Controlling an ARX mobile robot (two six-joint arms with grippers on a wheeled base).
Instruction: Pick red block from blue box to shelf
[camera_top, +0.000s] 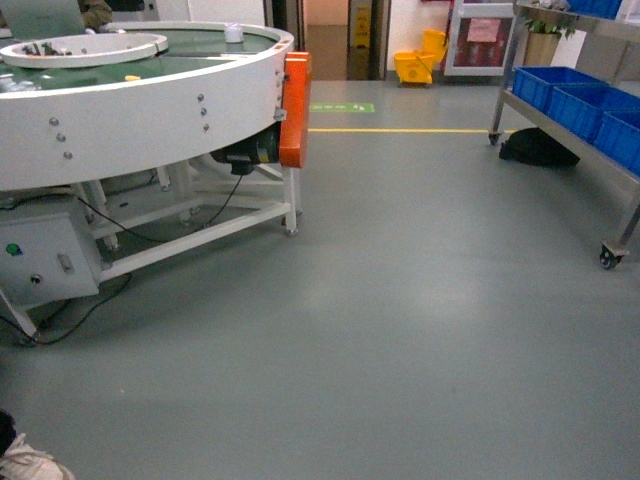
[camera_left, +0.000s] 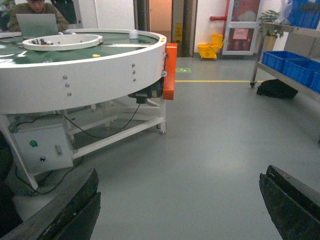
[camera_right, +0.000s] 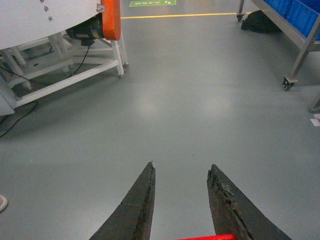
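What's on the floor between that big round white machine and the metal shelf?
Nothing: in the head view only bare grey floor separates the round machine from the shelf. A yellow line crosses farther back.

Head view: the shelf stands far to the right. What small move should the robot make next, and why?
Probably turn the base rightward toward the shelf. It sits at the view's right edge across open floor, and the right claw seems to grip the red block.
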